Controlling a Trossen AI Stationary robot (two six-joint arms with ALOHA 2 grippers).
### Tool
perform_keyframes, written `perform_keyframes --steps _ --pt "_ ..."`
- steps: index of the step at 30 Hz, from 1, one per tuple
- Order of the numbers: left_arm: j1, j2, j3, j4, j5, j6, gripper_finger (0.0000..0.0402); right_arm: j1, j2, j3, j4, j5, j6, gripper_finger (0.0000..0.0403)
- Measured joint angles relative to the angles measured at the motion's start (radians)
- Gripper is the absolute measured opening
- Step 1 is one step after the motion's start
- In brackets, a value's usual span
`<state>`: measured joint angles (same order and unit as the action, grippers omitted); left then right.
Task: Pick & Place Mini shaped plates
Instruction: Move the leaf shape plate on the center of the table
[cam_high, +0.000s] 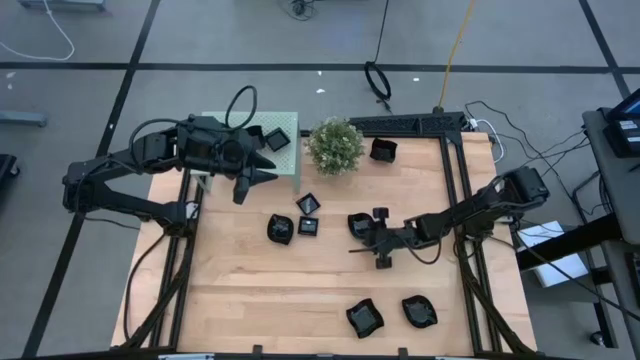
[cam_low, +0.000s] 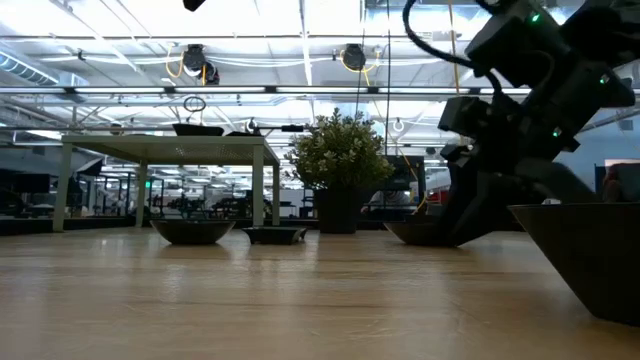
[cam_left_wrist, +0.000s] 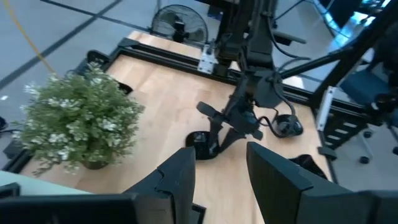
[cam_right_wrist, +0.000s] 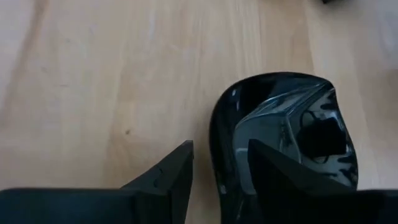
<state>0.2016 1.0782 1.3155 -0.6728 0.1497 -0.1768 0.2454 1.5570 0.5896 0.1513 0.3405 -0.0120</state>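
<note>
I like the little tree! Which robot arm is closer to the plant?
Left. The left gripper hangs open by the small green table, close beside the potted plant. The right gripper is farther off, down low at a black plate mid-table.

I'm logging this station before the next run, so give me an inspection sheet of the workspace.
Surface: wooden table, bare between items.
Job's things: black plates scattered; two on small green table.
Clutter: potted plant.
Grippers: left gripper open, beside the green table; right gripper open, low at a plate.
Cables: cables off the table's right edge.
Surroundings: grey floor, a fan.
</note>
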Motion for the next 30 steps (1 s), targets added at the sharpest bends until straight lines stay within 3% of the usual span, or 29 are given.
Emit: perform_keyframes --steps 7,15,19,24,30 --pt "0.001 0.000 0.000 0.000 -0.029 0.016 0.0147 -0.030 0.037 0.002 0.014 0.024 -0.017 0.0114" --pt "0.001 0.000 0.000 0.000 -0.029 0.018 0.0147 -0.036 0.047 0.002 0.018 0.030 -0.024 0.0011" --pt "0.001 0.000 0.000 0.000 -0.029 0.018 0.0147 -0.038 0.051 0.001 0.110 0.027 -0.030 0.0010" --pt "0.001 0.000 0.000 0.000 -0.029 0.038 0.0147 -0.050 0.057 0.076 0.189 -0.003 -0.148 0.0002" --pt "0.001 0.000 0.000 0.007 -0.029 0.042 0.0147 -0.105 0.192 0.188 0.188 -0.083 -0.204 0.0001"
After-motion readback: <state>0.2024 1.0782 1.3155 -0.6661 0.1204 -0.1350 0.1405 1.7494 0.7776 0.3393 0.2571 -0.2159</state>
